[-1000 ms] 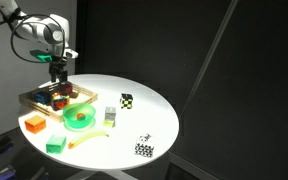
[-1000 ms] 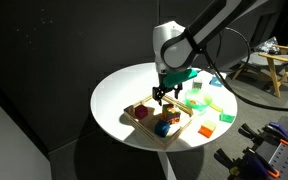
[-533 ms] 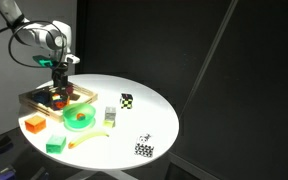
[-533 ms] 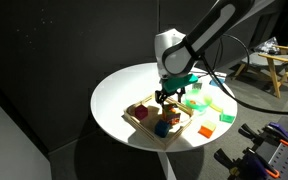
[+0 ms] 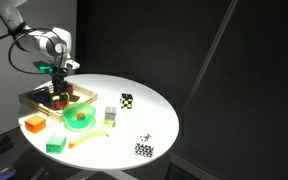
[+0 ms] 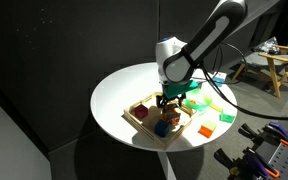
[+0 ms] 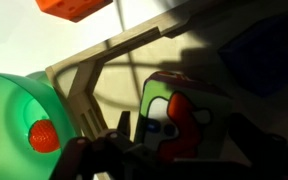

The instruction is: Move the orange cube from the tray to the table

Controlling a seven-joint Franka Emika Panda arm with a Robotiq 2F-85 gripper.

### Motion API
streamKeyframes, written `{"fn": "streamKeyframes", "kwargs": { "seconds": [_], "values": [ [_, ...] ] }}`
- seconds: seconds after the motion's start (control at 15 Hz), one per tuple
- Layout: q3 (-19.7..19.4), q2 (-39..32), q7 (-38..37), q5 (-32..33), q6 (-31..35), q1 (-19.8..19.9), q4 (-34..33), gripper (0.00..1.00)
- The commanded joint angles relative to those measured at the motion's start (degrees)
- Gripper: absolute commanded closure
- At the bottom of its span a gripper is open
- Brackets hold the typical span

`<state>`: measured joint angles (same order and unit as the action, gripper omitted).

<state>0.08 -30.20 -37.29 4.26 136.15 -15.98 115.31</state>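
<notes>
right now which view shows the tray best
An exterior view: the tray shows nearly whole from above, rims and contents clear. In an exterior view it looks flat and small, seen from low. The wrist view catches only one rim corner and part of the inside.

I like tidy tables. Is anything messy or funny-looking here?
Nothing looks spilled, broken or tipped over. The only thing that stands out is one checkered cube, which sits alone close to the edge of the table.

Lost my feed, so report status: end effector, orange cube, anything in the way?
End effector open, low over tray. Orange cube outside tray, not gripped. Blue block close beside end effector.
</notes>
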Motion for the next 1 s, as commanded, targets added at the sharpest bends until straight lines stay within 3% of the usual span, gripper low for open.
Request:
{"fn": "streamKeyframes", "kwargs": {
  "seconds": [0.0, 0.27, 0.33, 0.47, 0.6, 0.93],
  "values": [
    [-1.0, -0.7, -1.4, 1.0, 2.1, -1.2, 0.3, 0.0],
    [-1.5, -1.6, -1.1, 0.9, 3.1, -1.7, 0.3, 0.03],
    [-1.6, -1.5, -0.9, 1.0, 3.2, -1.7, 0.4, 0.26],
    [-1.5, -1.0, -0.2, 1.0, 2.6, -1.6, 0.5, 0.3],
    [-0.9, 0.2, 1.4, 1.0, 1.5, -1.4, 0.9, 0.45],
    [0.0, 3.2, 7.0, 1.2, -1.2, -1.0, 1.5, 0.67]
  ]
}}
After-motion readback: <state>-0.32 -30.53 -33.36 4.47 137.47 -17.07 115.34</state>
